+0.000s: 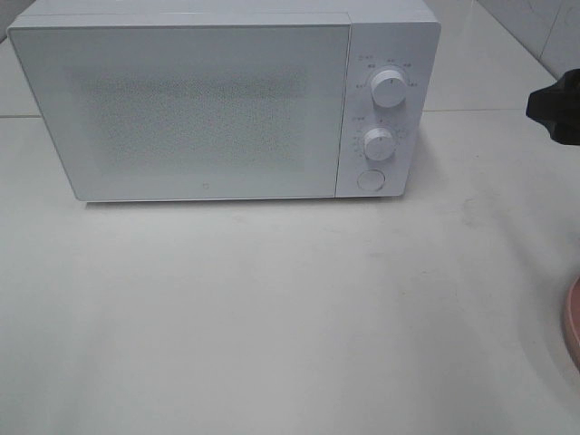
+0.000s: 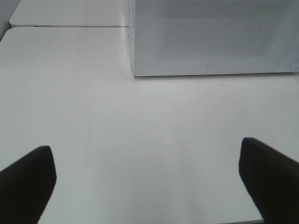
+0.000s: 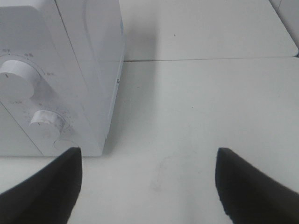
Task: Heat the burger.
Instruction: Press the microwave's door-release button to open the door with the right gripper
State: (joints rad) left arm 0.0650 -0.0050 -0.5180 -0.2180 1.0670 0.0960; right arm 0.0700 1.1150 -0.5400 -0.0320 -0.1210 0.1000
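2 grippers released, empty: left gripper [image 2: 145,145], right gripper [image 3: 148,150]. Burger not in view; microwave [image 1: 199,109] shut, pink plate [image 1: 574,328] rim showing. Probably soft, light, stacked: pinch sides gently.

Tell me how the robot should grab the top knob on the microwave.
Pinch the top knob by its round rim, coming straight at the front of the microwave, probably with the open right gripper. It sticks out as a round stub, so the jaws fit either side.
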